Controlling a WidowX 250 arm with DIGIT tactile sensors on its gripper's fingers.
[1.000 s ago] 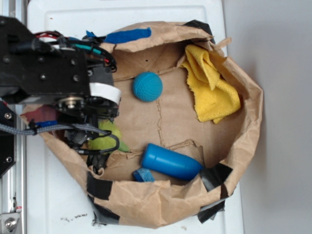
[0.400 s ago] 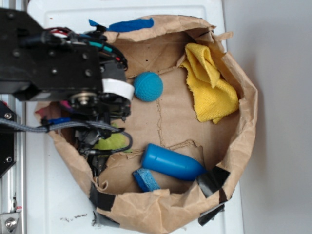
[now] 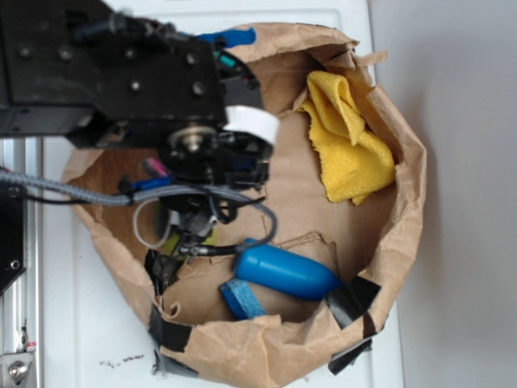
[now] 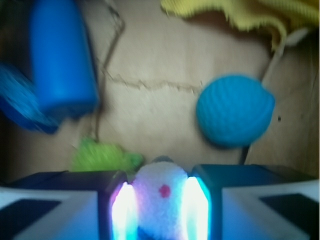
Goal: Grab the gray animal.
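In the wrist view the gray animal (image 4: 160,197) sits between my fingers: a white fuzzy face with a red mark and a sliver of gray on top. A separate lime-green toy lies to the left. My gripper (image 4: 160,205) is shut on the head, both lit pads pressed against it. From outside, the arm hides most of both toys. Only a scrap of green (image 3: 207,237) and the white loop cord (image 3: 144,230) show beside the gripper (image 3: 194,238), inside the brown paper bag (image 3: 404,226).
A blue cylinder (image 3: 284,272) and a blue strip (image 3: 242,297) lie at the bag's near side. A yellow cloth (image 3: 351,149) lies at the far right. The blue knitted ball (image 4: 235,110) is ahead and to the right of the fingers, hidden by the arm in the exterior view.
The arm has moved right and looms larger, now covering the blue ball. The green plush is still about where it lay, and a white cord now hangs in view.
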